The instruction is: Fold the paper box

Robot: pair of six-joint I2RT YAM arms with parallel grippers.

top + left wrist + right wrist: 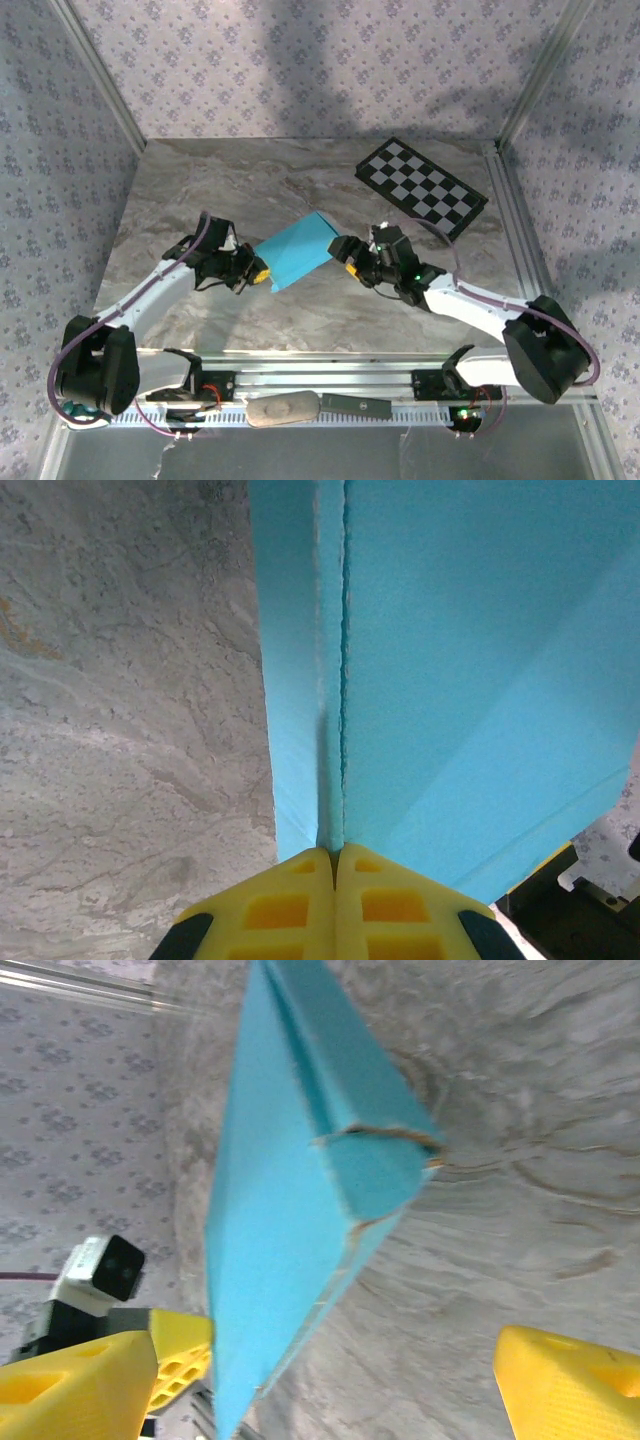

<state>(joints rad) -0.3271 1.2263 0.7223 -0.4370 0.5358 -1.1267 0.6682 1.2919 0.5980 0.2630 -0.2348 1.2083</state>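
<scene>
Yellow-padded left hand (335,875) clamped shut on edge of flat turquoise card paper box (450,680), above marble tabletop (120,730). Right hand (330,1380) wide open, jaws either side of box end, no contact. Est. step: end flap (375,1165) tuck. Nxt: press flush w/o crushing.

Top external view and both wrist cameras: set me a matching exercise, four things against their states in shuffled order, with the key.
Things
1. paper box
2. left gripper
3. right gripper
4. checkerboard

States
A. jaws wide apart, gripping nothing
B. lying flat on the table, far right
C. turquoise, pinched at one edge
D. shut on a card edge

Pairs: 1-C, 2-D, 3-A, 4-B
</scene>
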